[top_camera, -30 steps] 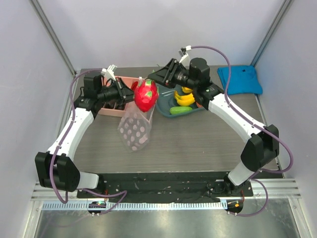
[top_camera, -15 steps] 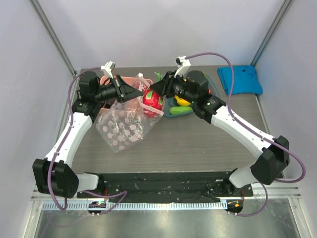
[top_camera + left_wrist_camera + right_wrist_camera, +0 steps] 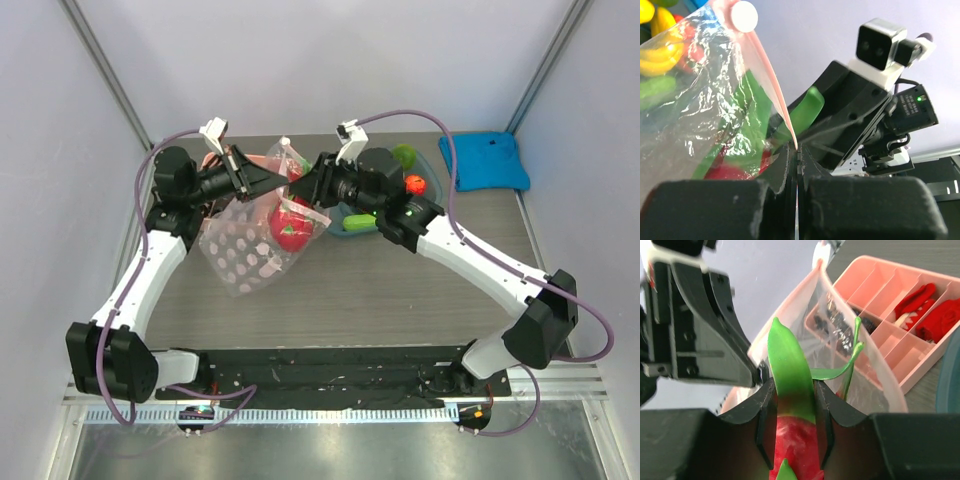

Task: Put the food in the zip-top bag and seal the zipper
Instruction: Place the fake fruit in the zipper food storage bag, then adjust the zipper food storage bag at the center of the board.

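Dragon fruit (image 3: 792, 440) is partway into the zip-top bag (image 3: 245, 255), pinched in my right gripper (image 3: 792, 387); left gripper (image 3: 797, 162) is clamped on the zipper (image 3: 771, 85) (thin hold); if that slips, the mouth collapses.

A grey wood-grain table (image 3: 400, 300) stands inside a booth of plain pale walls: a back wall (image 3: 320, 60), a left wall (image 3: 50, 200) and a right wall (image 3: 600, 150). Slanted metal posts (image 3: 105, 70) run up from the table's far corners. A black plate (image 3: 330, 375) lines the near edge, with a toothed aluminium rail (image 3: 330, 413) and brushed metal sheet (image 3: 330, 450) beyond it. The light is soft and even.
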